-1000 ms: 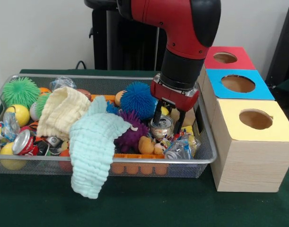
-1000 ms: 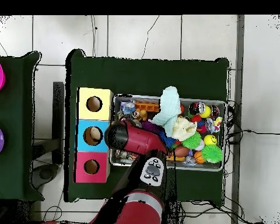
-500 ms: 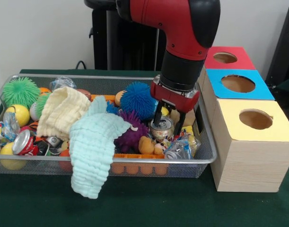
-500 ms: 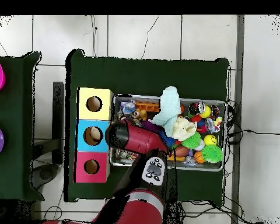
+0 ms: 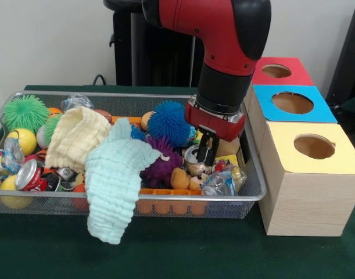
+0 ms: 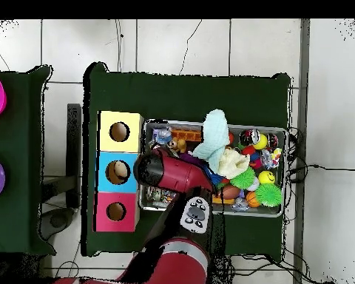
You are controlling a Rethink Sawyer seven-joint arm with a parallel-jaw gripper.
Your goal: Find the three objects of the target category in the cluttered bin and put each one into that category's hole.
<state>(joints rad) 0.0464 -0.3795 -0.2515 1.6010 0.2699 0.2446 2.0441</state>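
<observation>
A silver drink can lies tilted among toys at the right end of the wire bin. My gripper hangs from the red arm right over it, fingers drawn together on the can's top rim. A red can lies at the bin's left end. A crushed clear plastic bottle rests by the front right corner. In the overhead view the arm hides the gripper and the can.
Right of the bin stand the red box, blue box and yellow box, each with a round hole. A mint cloth hangs over the front rim beside a yellow cloth. Blue, purple and green spiky balls fill the bin.
The fingers straddled the silver can wide apart; now they have closed together on its rim. The can has tipped slightly. The arm has barely shifted.
</observation>
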